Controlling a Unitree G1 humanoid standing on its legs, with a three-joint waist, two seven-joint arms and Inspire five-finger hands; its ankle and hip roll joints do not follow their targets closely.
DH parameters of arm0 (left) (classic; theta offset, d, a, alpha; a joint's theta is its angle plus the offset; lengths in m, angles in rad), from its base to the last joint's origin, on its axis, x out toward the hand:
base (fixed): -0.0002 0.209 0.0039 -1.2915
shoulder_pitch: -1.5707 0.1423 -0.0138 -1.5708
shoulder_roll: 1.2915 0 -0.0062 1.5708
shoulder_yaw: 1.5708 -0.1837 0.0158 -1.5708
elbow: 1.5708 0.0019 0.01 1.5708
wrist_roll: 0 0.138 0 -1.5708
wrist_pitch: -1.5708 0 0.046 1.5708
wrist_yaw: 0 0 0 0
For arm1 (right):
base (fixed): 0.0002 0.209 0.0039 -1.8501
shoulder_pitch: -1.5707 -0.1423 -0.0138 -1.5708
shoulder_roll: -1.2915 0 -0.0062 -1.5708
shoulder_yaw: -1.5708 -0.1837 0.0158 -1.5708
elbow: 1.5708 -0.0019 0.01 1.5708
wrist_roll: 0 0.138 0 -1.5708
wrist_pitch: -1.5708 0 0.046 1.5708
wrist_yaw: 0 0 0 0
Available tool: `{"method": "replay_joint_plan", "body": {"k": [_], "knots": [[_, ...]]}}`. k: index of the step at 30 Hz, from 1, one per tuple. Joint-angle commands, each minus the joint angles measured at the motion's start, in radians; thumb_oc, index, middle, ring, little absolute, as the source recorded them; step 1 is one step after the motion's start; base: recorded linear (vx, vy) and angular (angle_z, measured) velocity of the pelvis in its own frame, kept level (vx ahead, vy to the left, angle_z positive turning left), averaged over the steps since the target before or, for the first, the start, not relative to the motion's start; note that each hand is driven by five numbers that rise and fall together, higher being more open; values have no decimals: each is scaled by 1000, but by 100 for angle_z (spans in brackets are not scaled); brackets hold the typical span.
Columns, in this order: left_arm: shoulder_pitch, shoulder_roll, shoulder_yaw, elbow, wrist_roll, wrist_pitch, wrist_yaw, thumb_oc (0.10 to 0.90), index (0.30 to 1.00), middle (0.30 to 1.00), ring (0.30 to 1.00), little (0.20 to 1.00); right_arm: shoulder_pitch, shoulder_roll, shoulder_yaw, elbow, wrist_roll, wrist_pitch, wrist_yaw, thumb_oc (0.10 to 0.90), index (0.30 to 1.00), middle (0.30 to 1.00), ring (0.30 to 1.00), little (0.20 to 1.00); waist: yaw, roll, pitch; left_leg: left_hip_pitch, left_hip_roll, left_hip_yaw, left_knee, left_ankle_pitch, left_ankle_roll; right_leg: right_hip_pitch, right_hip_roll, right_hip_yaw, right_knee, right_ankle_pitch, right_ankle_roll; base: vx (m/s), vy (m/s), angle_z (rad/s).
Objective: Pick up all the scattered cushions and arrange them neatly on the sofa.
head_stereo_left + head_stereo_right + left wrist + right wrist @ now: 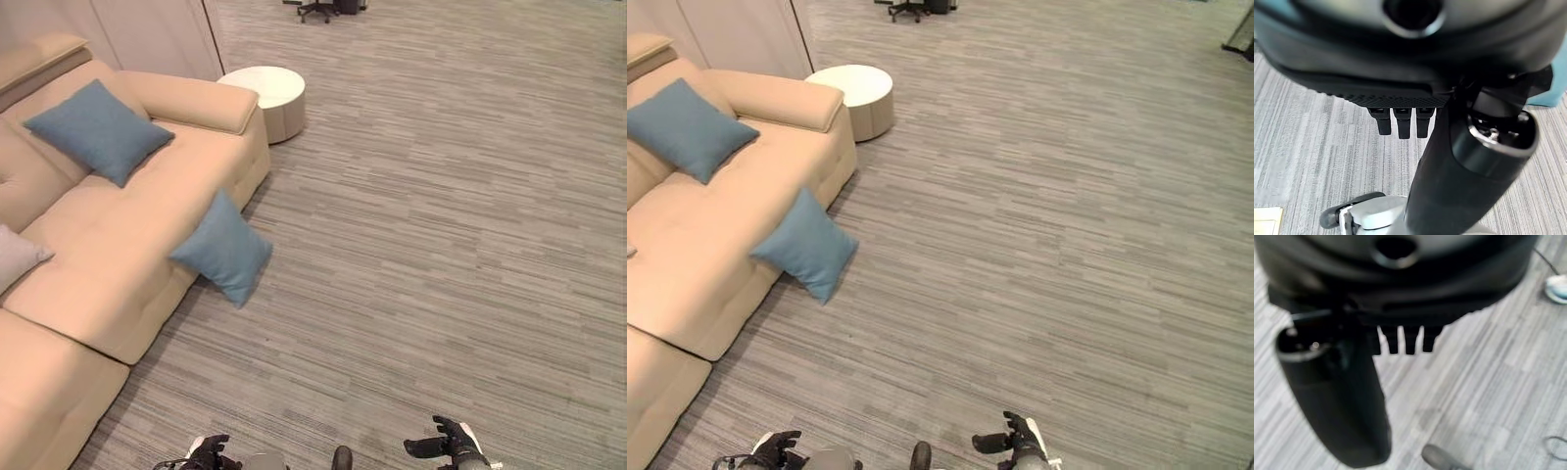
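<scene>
Blue square fabric cushion (pixel 223 249) leaning against beige upholstered sofa (pixel 118 264); both hands (pixel 449 443) hanging low, fingers relaxed, holding nothing. You're risking one-handed corner grab: cushion sagging, slipping.

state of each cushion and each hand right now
blue cushion on the sofa: lying on the seat against the backrest
blue cushion on the floor: leaning tilted against the sofa front
grey cushion: on the seat, partly out of view
left hand: open, holding nothing
right hand: open, holding nothing
</scene>
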Motion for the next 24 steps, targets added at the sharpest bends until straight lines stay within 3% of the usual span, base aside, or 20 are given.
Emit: {"method": "replay_joint_plan", "body": {"k": [1, 2, 4, 7, 9, 10, 11, 12, 13, 14, 15, 17, 19, 21, 22, 23, 24], "knots": [[-15, -21, -52, -43, 1, -35, -2, 800, 900, 900, 900, 900, 40, -63, -20, -28, 45, -8, -28, 800, 900, 900, 900, 900, 41, 1, 29, -92, -54, 127, -256, 9, 94, 33, -19, 48, 43, -131, 142, 1368, 111, 40], [7, -17, -31, -54, -18, -38, -10, 800, 900, 900, 900, 900, 56, -52, -12, -3, 30, 0, -25, 800, 900, 900, 900, 900, 79, 25, -6, -110, -82, 130, -503, 135, 87, 144, 39, 113, 32, -208, 144, 1064, 210, 62], [15, -13, -25, -48, -15, -34, -11, 800, 900, 900, 900, 900, 65, -46, -11, -4, 25, 2, -22, 800, 900, 900, 900, 900, 82, 15, -16, -98, -86, 127, -500, 132, 98, 150, 30, 117, 41, -215, 147, 659, 166, 10], [21, -7, -13, -46, -18, -31, -16, 800, 900, 900, 900, 900, 74, -40, -12, -8, 11, 2, -8, 800, 900, 900, 900, 900, 96, -13, -37, -80, -103, 132, -465, 82, 130, 139, -6, 129, 141, -223, 183, 347, 186, -43], [15, -3, -11, -58, -22, -30, -17, 800, 900, 900, 900, 900, 71, -39, -11, -6, -4, 5, -2, 800, 900, 900, 900, 900, 105, -17, -41, -57, -110, 141, -463, 48, 150, 93, -33, 108, 252, -183, 235, 205, 141, -52], [15, -3, -11, -58, -22, -30, -17, 800, 900, 900, 900, 900, 71, -39, -11, -6, -4, 5, -2, 800, 900, 900, 900, 900, 105, -17, -41, -57, -109, 141, -463, 48, 150, 92, -32, 108, 252, -183, 235, 222, 158, -35], [7, 6, -15, -75, -29, -32, -15, 800, 900, 900, 900, 900, 66, -38, -11, -18, -4, 2, 0, 800, 900, 900, 900, 900, 93, -12, -26, -25, -115, 132, -467, 34, 169, 13, -52, 91, 414, -89, 277, 215, 142, -30], [4, 9, -17, -86, -32, -32, -13, 800, 900, 900, 900, 900, 64, -38, -16, -26, 0, 1, 2, 800, 900, 900, 900, 900, 83, 2, -25, 0, -108, 119, -481, 30, 173, -29, -54, 81, 469, -54, 284, 214, 142, -20], [5, 9, -17, -86, -32, -32, -13, 800, 900, 900, 900, 900, 64, -39, -16, -26, 0, 1, 2, 800, 900, 900, 900, 900, 82, 2, -24, 1, -110, 118, -481, 31, 173, -30, -55, 80, 473, -56, 284, 297, 123, 19], [1, 14, -25, -91, -29, -32, -12, 800, 900, 900, 900, 900, 61, -37, -21, -35, 1, -3, 0, 800, 900, 900, 900, 900, 63, 28, -17, 60, -94, 93, -510, 19, 176, -100, -62, 34, 530, -58, 264, 223, 82, 51], [1, 13, -25, -91, -29, -32, -12, 800, 900, 900, 900, 900, 61, -37, -21, -36, 1, -3, 0, 800, 900, 900, 900, 900, 60, 26, -15, 63, -97, 91, -510, 18, 176, -98, -65, 31, 535, -63, 264, 306, 94, 60], [-5, 15, -31, -87, -27, -36, -12, 800, 900, 900, 900, 900, 58, -35, -19, -39, 3, -7, -4, 800, 900, 900, 900, 900, 39, 40, -4, 117, -93, 55, -537, 6, 174, -165, -48, 2, 514, -104, 235, 268, 22, 61], [-9, 13, -33, -81, -22, -37, -12, 800, 900, 900, 900, 900, 56, -36, -18, -38, 10, -9, -4, 800, 900, 900, 900, 900, 22, 36, 4, 161, -101, 32, -549, -10, 167, -181, -37, -10, 411, -115, 222, 327, -22, 61], [-13, 9, -35, -66, -12, -42, -10, 800, 900, 900, 900, 900, 55, -37, -16, -38, 12, -8, -6, 800, 900, 900, 900, 900, 1, 18, 10, 222, -122, -8, -569, -40, 155, -241, -33, -6, 213, -63, 224, 406, -80, 37], [-13, 9, -34, -66, -12, -43, -10, 800, 900, 900, 900, 900, 55, -37, -16, -38, 12, -8, -6, 800, 900, 900, 900, 900, -1, 23, 15, 231, -117, -11, -571, -43, 154, -228, -29, -10, 205, -61, 223, 540, -117, 51], [-18, 4, -28, -50, -6, -46, -9, 800, 900, 900, 900, 900, 54, -36, -16, -37, 7, 0, -4, 800, 900, 900, 900, 900, -17, 16, 18, 272, -121, -44, -578, -67, 144, -281, -42, -8, 112, -10, 245, 420, -95, 52], [-16, 2, -25, -44, -2, -47, -10, 800, 900, 900, 900, 900, 56, -37, -16, -35, 2, 4, -3, 800, 900, 900, 900, 900, -24, 18, 20, 294, -116, -57, -582, -81, 140, -290, -41, -8, 87, 2, 252, 416, -93, 62]]}}
